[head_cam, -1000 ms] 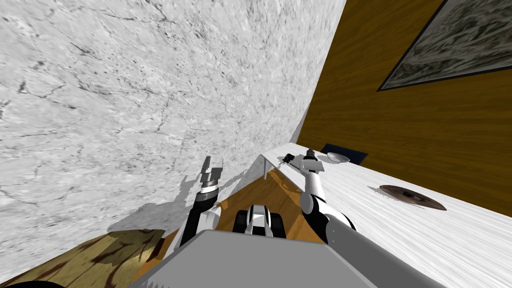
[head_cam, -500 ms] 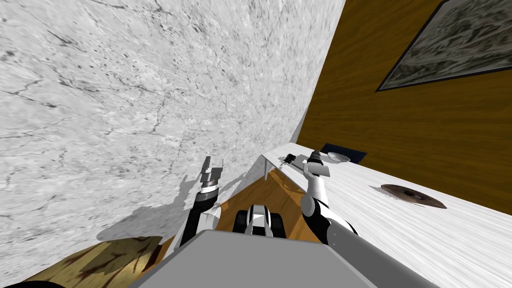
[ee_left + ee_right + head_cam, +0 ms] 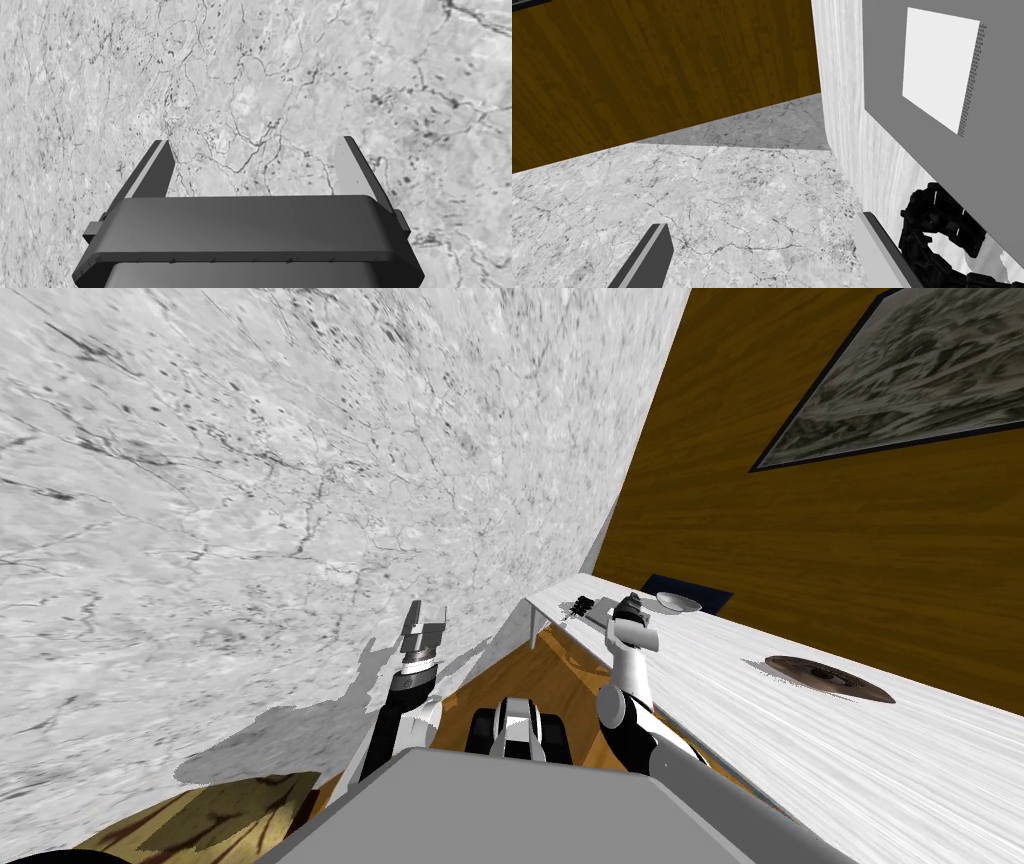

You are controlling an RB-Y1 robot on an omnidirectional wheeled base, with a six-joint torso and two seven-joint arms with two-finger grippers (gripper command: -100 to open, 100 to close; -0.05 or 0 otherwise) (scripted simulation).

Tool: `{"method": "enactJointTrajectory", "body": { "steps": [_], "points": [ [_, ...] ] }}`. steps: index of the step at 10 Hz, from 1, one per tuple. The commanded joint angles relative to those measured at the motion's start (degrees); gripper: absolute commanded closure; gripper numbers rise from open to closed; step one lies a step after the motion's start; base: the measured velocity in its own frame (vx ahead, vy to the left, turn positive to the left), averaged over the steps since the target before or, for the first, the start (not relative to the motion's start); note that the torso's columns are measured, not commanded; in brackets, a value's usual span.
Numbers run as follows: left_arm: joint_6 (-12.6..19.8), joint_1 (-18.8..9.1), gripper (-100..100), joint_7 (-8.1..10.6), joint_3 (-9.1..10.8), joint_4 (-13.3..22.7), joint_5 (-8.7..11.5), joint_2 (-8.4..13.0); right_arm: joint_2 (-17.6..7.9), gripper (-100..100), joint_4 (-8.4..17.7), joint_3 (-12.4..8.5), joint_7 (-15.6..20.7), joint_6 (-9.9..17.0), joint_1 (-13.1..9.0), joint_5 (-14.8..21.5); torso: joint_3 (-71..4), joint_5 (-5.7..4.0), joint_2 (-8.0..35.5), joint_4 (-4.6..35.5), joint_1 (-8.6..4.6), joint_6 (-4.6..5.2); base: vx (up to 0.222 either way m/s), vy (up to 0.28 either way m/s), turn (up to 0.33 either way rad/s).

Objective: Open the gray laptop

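Two pincers spread: right pincer (image 3: pixel 762 222) near one grey laptop (image 3: pixel 883 75); left pincer (image 3: pixel 255 145) well apart.

Item: my left gripper (image 3: pixel 255 145). A dark charcoal box with rounded corners, a small square lug at either side and a row of tiny fastener marks along its lower seam. It carries two thin blade-like fingers (image 3: pixel 352 170), light grey on the flat face and darker along the edge.

Item: my left forearm (image 3: pixel 382 733). A black tube with a ribbed silver-grey wrist collar (image 3: pixel 415 673) and a white shell (image 3: pixel 425 718) at the elbow.

Item: my right gripper (image 3: pixel 762 225). The same grey blades, dark-edged.

Item: my right forearm (image 3: pixel 628 663). A glossy white casing with a dark rounded joint (image 3: pixel 612 708) below it.
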Motion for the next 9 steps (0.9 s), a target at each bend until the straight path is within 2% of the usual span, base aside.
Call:
{"method": "enactJointTrajectory", "body": {
  "steps": [1,3,5,9],
  "points": [
    [0.00,0.00,0,0.00,0.00,0.00,0.00,0.00,4.03,-100,-0.11,-1.31,-1.49,1.65,0.27,-0.51,-0.01,0.00,-0.01,0.00,-0.01,-0.01,0.011,0.020,-0.009],
    [0.00,0.00,0,0.00,0.00,0.00,0.00,0.00,3.66,-100,0.12,-1.58,-1.28,1.69,-0.25,0.26,-0.01,-0.01,-0.01,0.00,-0.05,0.02,0.002,0.005,0.001],
    [0.00,-0.01,0,0.00,0.00,0.00,0.00,0.00,2.40,-100,-0.68,-2.36,-0.94,-1.49,-2.76,1.29,0.04,0.00,0.07,0.02,0.00,-0.02,-0.055,-0.015,0.125],
    [0.00,-0.01,0,0.00,0.00,0.00,0.00,0.00,0.83,-100,-1.67,-3.36,-0.53,-5.46,-5.89,2.58,-0.05,0.02,-0.07,-0.02,0.07,-0.02,-0.066,-0.018,0.102]
  ]
}}
